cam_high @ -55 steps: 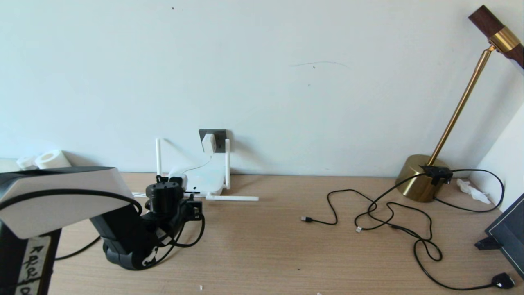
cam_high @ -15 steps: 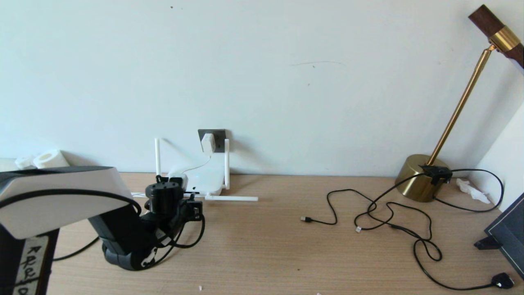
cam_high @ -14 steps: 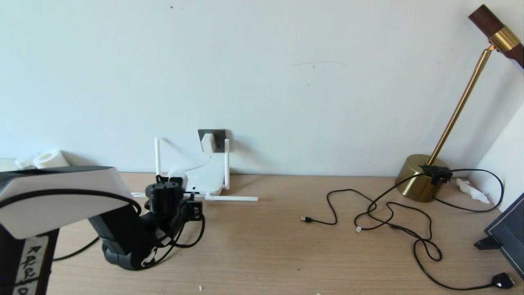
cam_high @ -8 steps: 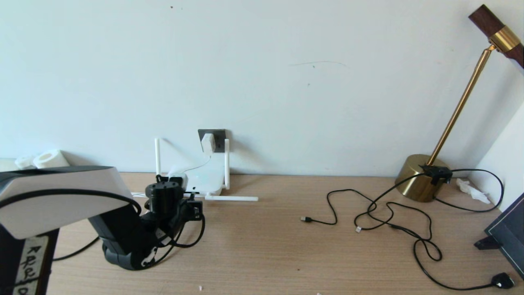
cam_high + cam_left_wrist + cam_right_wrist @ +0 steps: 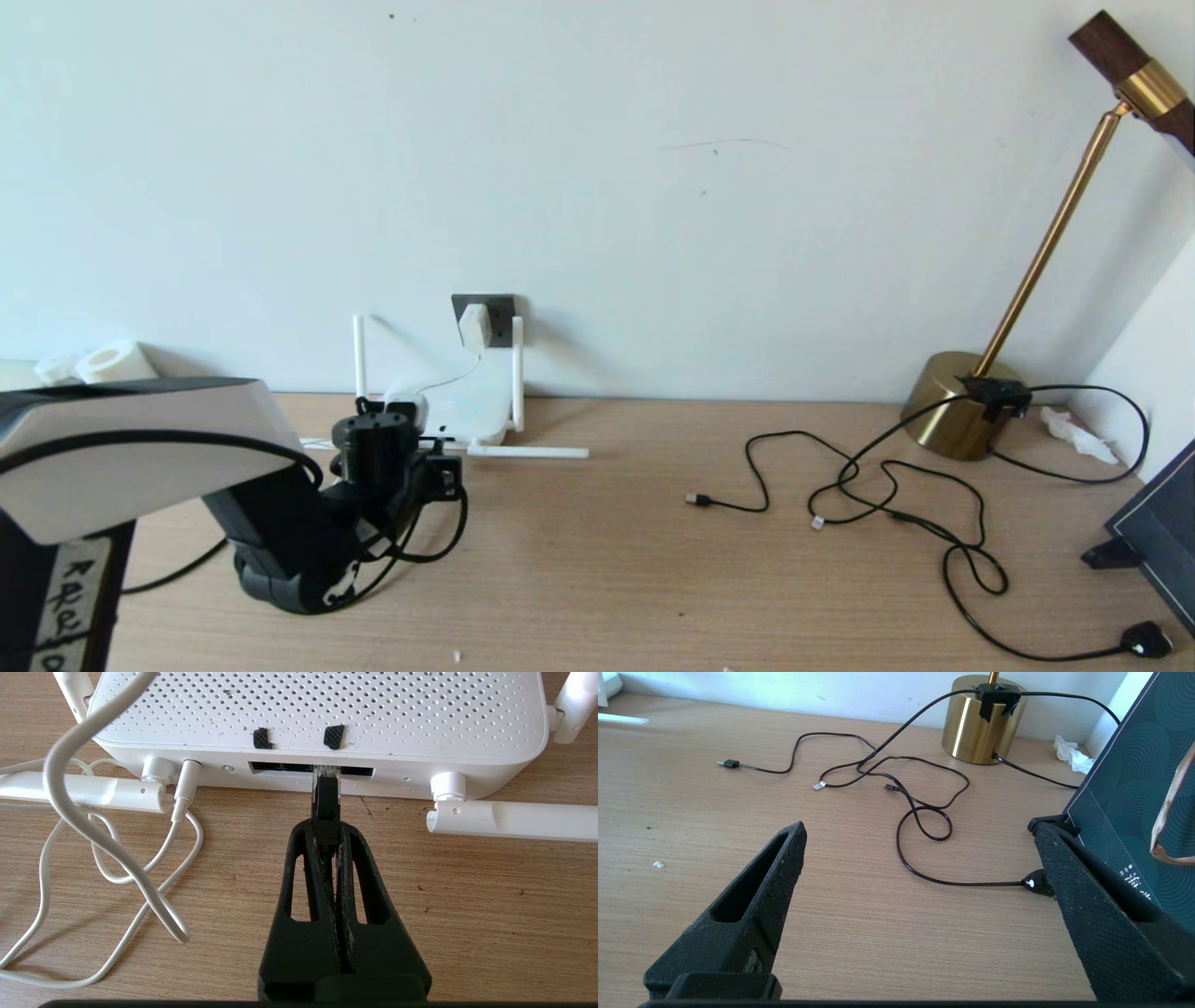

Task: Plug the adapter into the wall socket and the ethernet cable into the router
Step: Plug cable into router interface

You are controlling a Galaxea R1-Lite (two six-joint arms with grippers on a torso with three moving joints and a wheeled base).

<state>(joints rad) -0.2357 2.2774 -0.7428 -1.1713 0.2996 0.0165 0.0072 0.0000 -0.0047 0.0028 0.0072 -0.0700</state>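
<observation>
Your left pincer point(image 5: 327, 833) is clamped on the ethernet cable point(image 5: 325, 802), its clear tip sitting at the router's point(image 5: 317, 714) port row on the surface point(image 5: 467, 905). The adapter point(image 5: 473, 325) sits in the wall socket point(image 5: 500, 306) just behind the router. Your right pincer point(image 5: 920, 858) hangs wide with nothing in it, near the thin black cords point(image 5: 924, 812) and the brass lamp base point(image 5: 978, 723).

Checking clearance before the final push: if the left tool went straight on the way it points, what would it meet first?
Probably the router: the left tool, shut on the ethernet cable, points at its port edge, the clear plug tip already at the opening.
</observation>
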